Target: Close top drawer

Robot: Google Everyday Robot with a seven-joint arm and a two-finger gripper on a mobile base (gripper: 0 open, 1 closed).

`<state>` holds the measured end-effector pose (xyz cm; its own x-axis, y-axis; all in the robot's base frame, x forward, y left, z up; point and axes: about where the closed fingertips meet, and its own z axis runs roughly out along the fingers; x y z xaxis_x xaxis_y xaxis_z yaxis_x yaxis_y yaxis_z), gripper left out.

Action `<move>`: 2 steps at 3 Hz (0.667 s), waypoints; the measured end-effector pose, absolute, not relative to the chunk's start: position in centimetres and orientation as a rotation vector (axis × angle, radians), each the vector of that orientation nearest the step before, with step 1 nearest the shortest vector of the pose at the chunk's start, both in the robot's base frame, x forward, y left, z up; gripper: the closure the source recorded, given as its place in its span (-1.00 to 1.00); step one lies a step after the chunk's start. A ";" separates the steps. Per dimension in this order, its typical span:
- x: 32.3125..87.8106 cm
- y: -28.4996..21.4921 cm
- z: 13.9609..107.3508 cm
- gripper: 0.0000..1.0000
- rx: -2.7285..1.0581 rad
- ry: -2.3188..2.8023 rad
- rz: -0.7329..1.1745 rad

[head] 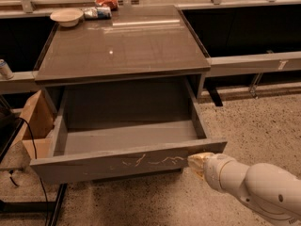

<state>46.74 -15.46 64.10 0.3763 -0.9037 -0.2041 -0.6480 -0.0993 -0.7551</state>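
Observation:
The top drawer (127,163) is a wide grey wood-grain drawer, pulled far out from under the cabinet top. Its flat front panel bears pale scratch marks near the middle and right. The inside of the drawer is empty. My gripper (196,162) is at the end of the white arm that reaches in from the lower right. Its yellowish tip rests against the right end of the drawer's front panel.
The grey cabinet top (122,44) carries a white bowl (66,17) and snack packets (99,8) at its far edge. A cardboard box (35,121) and a black cable (33,149) are left of the drawer. Speckled floor (254,121) lies to the right.

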 end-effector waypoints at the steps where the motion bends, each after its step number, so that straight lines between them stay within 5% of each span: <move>1: 48.4 -14.8 64.1 1.00 -1.861 1.359 -0.360; 2: 48.4 -14.8 64.1 1.00 -1.861 1.359 -0.360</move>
